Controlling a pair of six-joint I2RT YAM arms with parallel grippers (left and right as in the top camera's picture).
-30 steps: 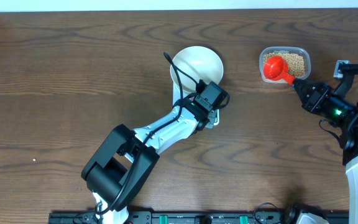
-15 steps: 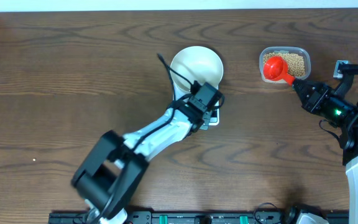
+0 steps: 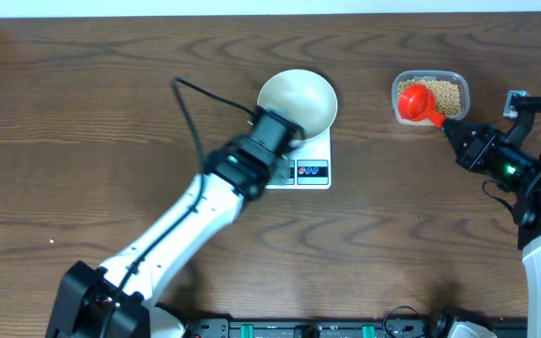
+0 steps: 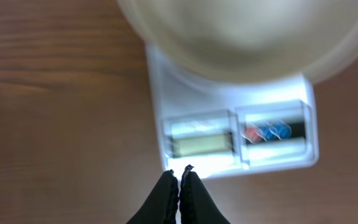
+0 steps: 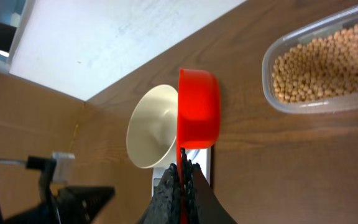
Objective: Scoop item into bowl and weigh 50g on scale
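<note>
Dark brown wood grain covers the table (image 3: 83,113). The left arm reaches up from its lower left edge toward the middle. The left end effector (image 4: 179,177) has its two black fingers pressed together, holding nothing. In the left wrist view its tips sit just at the front edge of the scale (image 3: 314,175), below the grey display (image 4: 201,144). The white scale lies near the middle of the table, its red and blue buttons (image 3: 311,170) showing to the right of the arm. The white bowl (image 3: 299,97) rests on the far part of the scale. Further right stands a clear plastic tub (image 3: 462,83), well apart from the bowl, and the tan beans (image 3: 445,92) lie inside it. A red scoop (image 3: 414,100) overlaps the tub's left end in the overhead view. The right end effector (image 3: 451,130) is clamped on the scoop's handle, reaching in from the right edge of the table.
</note>
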